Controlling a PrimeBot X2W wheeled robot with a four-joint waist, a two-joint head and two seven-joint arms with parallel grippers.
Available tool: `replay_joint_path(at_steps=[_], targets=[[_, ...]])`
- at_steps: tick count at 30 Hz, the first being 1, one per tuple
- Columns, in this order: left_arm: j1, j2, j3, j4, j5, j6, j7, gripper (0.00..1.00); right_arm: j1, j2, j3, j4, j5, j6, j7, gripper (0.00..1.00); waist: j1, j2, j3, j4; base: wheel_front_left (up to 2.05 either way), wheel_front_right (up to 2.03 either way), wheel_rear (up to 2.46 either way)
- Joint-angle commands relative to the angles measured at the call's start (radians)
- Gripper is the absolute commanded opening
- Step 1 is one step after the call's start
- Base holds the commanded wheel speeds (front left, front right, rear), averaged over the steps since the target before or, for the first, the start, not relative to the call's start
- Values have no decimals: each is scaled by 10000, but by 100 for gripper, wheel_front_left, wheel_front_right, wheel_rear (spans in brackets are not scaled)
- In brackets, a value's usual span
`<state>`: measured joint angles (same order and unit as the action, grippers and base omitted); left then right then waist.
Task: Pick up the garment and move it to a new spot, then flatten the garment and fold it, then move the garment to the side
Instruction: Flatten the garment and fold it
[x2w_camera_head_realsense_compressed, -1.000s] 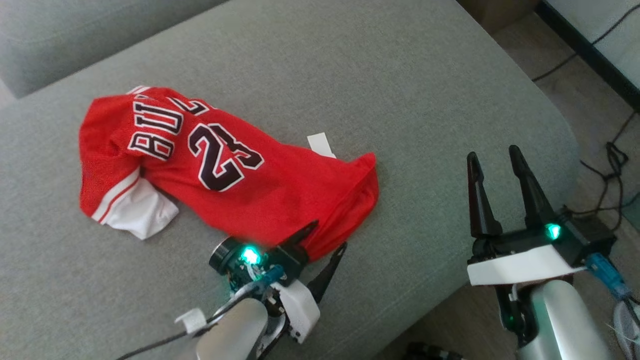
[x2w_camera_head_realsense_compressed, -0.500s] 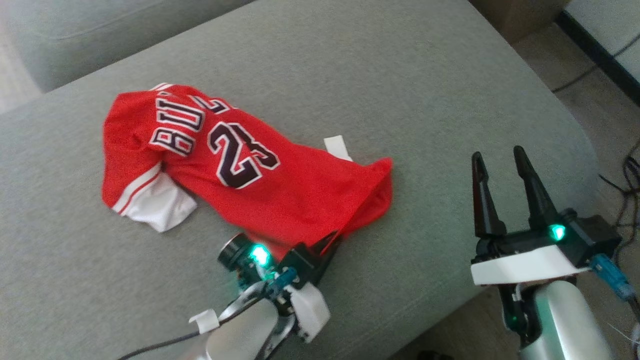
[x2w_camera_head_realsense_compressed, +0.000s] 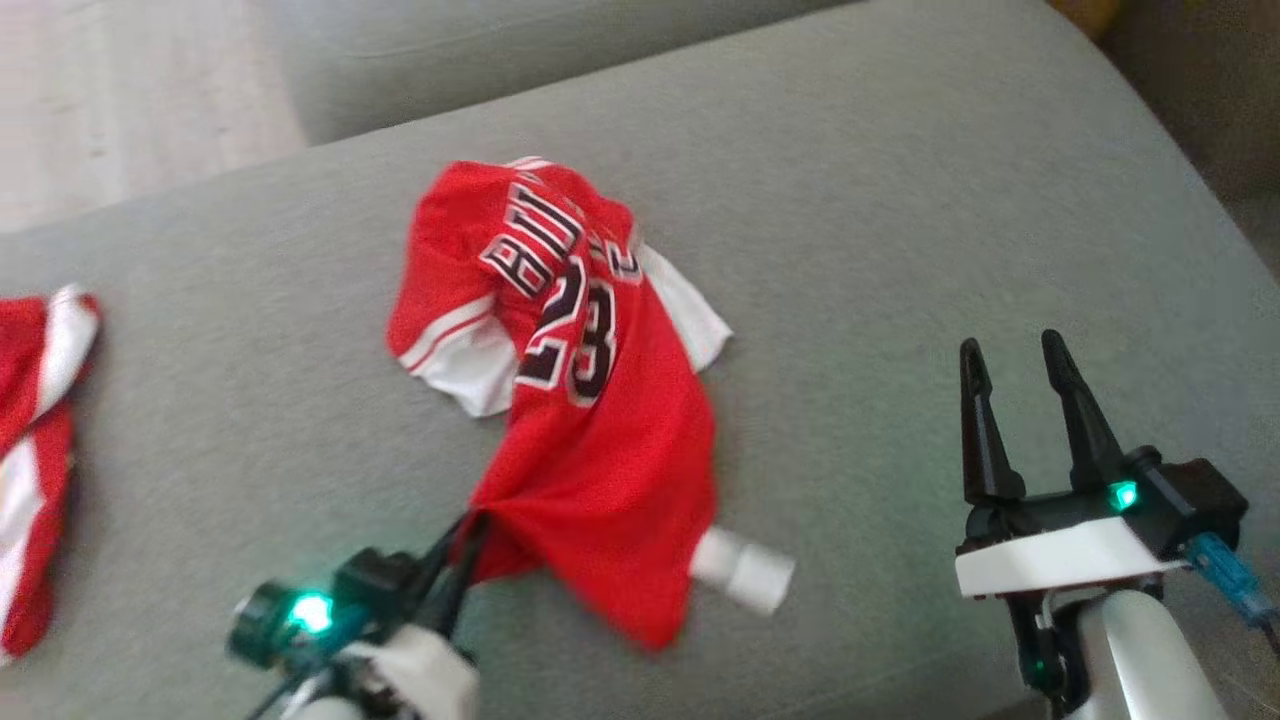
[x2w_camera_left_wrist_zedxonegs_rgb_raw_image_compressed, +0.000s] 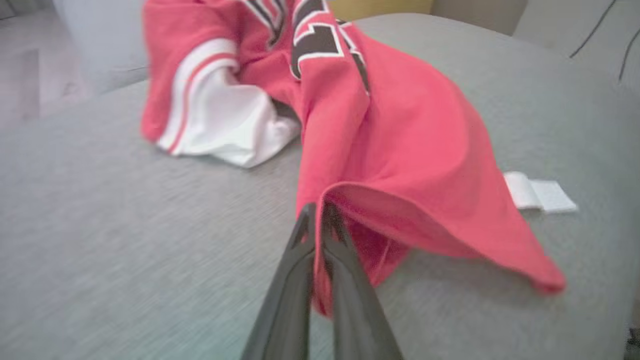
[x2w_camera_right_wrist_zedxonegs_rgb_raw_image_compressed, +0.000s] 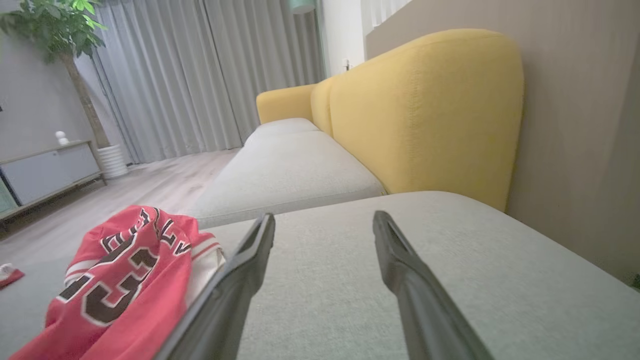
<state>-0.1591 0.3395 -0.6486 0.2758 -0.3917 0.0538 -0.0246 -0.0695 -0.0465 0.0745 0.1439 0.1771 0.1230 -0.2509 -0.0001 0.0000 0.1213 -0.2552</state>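
My left gripper (x2w_camera_left_wrist_zedxonegs_rgb_raw_image_compressed: 317, 212), lower left of the head view, has its two dark fingers pressed together on a fold of hem of the red mesh basketball jersey with white trim and dark block numerals (x2w_camera_head_realsense_compressed: 610, 440). In the left wrist view the red cloth is pinched between the fingertips and rises in a small tent just past them. From that pinch the jersey stretches away across the grey woven sofa seat (x2w_camera_head_realsense_compressed: 850, 250), its lettered chest and a white-edged armhole lying crumpled at the far end. A small white fabric tag (x2w_camera_head_realsense_compressed: 745, 572) pokes out from under the jersey's near edge, on the side towards my right arm.

My right gripper (x2w_camera_head_realsense_compressed: 1012, 347), lower right of the head view, stands with its fingers spread wide and nothing between them. It is well apart from the jersey, above the seat's near edge.

A second red-and-white garment (x2w_camera_head_realsense_compressed: 35, 450) lies at the far left of the seat. In the right wrist view a yellow upholstered backrest (x2w_camera_right_wrist_zedxonegs_rgb_raw_image_compressed: 425, 110) rises beyond the seat.
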Motion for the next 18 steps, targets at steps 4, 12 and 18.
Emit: replay_joint_path(at_steps=[4, 12, 18], targets=[[411, 815, 1004, -855, -522, 356, 235, 0, -64, -37, 183, -165, -39, 77, -109, 100, 1, 0, -427, 949, 0, 0, 0], [1568, 1905, 2509, -584, -1640, 1048, 493, 0, 11, -37, 319, 63, -90, 77, -109, 100, 1, 0, -728, 1771, 0, 0, 0], [1644, 1831, 2819, -56, -1944, 1225, 316, 18, 23, -37, 337, 189, -131, 77, -109, 100, 1, 0, -852, 2034, 0, 0, 0]])
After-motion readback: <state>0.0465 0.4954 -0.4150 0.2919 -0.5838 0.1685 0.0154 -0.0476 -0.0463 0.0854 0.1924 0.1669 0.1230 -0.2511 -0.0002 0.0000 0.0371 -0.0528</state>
